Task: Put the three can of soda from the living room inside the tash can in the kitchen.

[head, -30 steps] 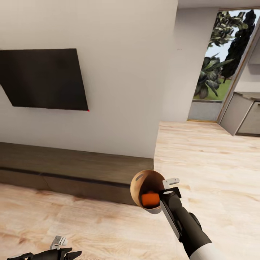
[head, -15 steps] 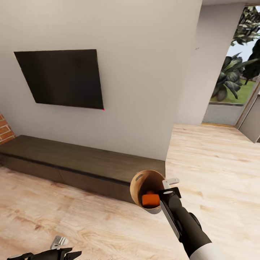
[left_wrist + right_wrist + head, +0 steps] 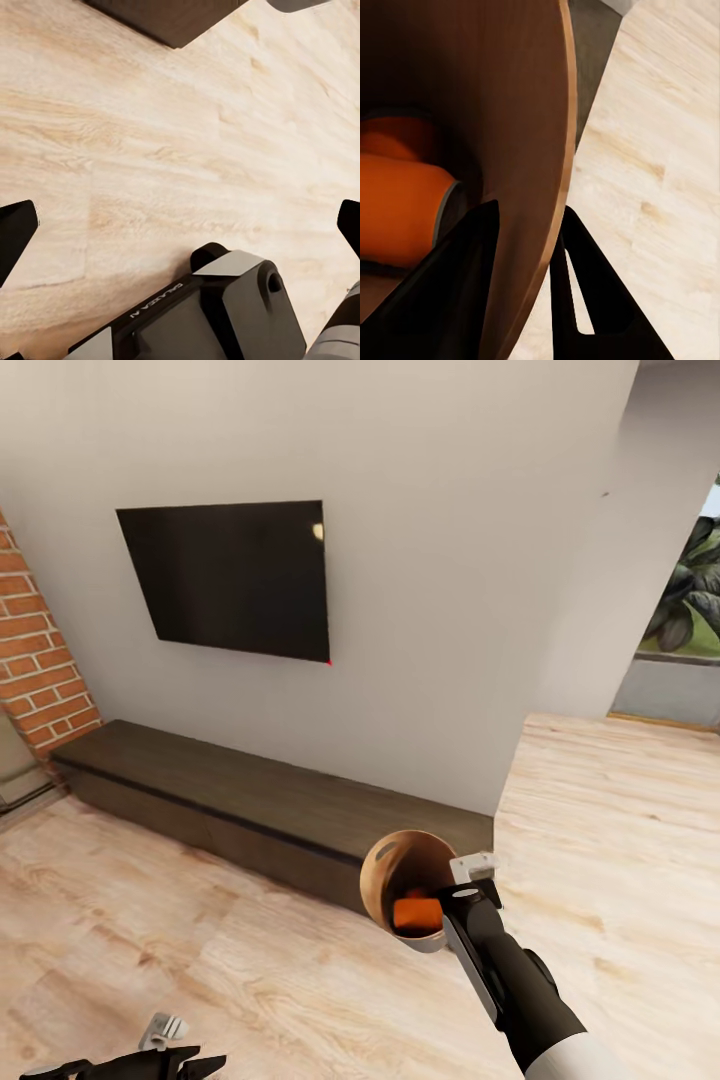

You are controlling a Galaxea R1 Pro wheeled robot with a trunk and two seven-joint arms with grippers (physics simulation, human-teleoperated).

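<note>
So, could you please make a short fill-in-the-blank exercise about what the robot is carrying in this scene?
1. The right gripper is clamped on the rim of the ____.
2. Inside the trash can lie cans of soda of ____ colour.
3. The left gripper is open above the ____ floor.
4. On the wall above the low cabinet hangs a black ____.

Missing words: trash can; orange; wood; TV

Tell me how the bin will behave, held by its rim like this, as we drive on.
The bin is pinched at one rim wall by the right gripper, so it may swing or pivot on turns. It hangs tilted with its mouth up, and the cans inside lie loose; they will probably roll and shift. Its thin wall looks light but possibly slippery.
</note>
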